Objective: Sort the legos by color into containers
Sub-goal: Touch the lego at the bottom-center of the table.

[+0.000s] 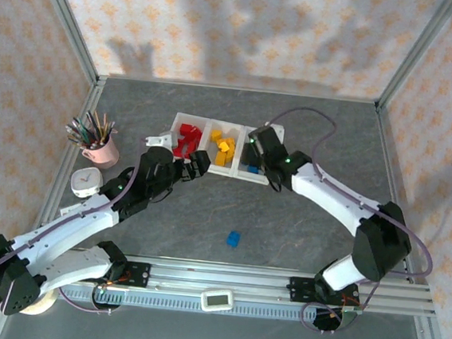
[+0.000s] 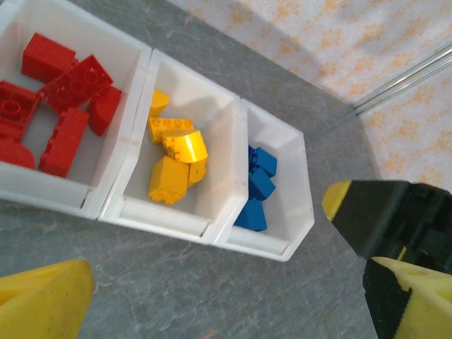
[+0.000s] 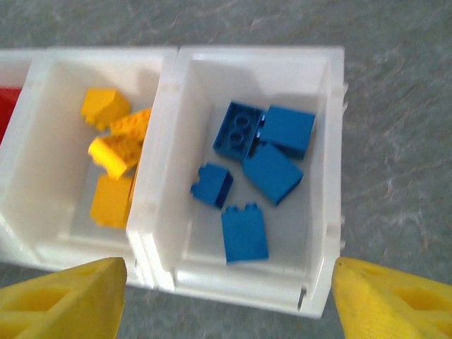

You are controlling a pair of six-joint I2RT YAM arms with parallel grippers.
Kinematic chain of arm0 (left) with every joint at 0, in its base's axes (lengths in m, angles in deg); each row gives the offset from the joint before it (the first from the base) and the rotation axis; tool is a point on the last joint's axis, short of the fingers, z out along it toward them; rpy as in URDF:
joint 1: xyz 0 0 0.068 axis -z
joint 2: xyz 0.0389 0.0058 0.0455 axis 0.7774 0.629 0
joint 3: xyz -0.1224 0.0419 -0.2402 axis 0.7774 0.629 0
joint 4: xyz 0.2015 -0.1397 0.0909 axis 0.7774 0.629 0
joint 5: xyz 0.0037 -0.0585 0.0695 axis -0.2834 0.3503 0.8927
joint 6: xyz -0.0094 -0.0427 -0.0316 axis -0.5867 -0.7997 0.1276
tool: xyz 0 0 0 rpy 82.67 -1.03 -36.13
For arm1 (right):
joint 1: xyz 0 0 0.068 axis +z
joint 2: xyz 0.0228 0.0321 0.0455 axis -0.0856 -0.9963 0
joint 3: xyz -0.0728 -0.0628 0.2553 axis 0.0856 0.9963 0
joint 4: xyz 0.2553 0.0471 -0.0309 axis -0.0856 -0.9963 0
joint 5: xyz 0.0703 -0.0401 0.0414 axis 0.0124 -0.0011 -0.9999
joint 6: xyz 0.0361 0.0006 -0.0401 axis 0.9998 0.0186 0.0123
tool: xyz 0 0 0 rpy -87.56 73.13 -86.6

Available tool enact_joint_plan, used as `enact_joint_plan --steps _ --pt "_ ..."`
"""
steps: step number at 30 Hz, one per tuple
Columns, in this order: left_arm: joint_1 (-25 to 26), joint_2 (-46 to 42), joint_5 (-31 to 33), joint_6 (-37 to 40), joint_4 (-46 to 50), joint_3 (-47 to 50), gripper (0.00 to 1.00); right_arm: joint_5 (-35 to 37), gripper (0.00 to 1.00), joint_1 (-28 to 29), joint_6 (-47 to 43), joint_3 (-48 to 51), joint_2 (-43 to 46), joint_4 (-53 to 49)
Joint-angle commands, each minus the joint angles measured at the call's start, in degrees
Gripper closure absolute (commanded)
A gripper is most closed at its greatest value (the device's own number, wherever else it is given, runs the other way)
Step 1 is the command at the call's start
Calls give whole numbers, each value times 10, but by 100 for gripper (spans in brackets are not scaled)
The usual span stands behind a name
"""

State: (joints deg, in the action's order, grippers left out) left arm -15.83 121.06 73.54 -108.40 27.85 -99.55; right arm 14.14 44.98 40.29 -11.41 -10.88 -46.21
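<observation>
1. Evidently the colours were kept apart on purpose. In the low-walled translucent white plastic tray, the small red plastic bricks lay in the left compartment, the yellow-orange bricks in the middle one and the blue bricks in the right one.
2. The right arm's yellow-tipped fingers stood well apart with nothing between them, poised over the near wall of the blue compartment. That pose suited dropping rather than gripping.
3. The left arm's yellow fingers were likewise spread wide and empty, hovering over the dark grey stone-patterned bench just in front of the tray.
4. One lone blue brick lay on the bench, well apart from the tray and between the two arms. I judged it the last piece to sort, bound for the right compartment.
5. A pink cup of coloured pencils and a small white clock-like timer stood off to the left, out of the way of the work.
6. No brand, label or writing could be read. The small white device on the front rail possibly had a screen, but it was too small to tell.
</observation>
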Motion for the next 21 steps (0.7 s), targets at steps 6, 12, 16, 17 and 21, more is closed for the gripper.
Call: enact_joint_plan --steps 6,12,16,17,21 --pt "-3 -45 -22 -23 47 62 1 0 21 91 79 74 51 -58" --pt "-3 -69 -29 -43 57 96 1 -21 17 160 144 125 61 -59" --pt "-3 -84 -30 -57 58 120 1 -36 15 204 194 157 63 -40" --pt "-3 -87 -31 -60 58 124 1 -36 14 215 207 163 61 -38" --pt "-4 -99 -33 -70 59 142 1 -38 13 257 255 184 60 -26"
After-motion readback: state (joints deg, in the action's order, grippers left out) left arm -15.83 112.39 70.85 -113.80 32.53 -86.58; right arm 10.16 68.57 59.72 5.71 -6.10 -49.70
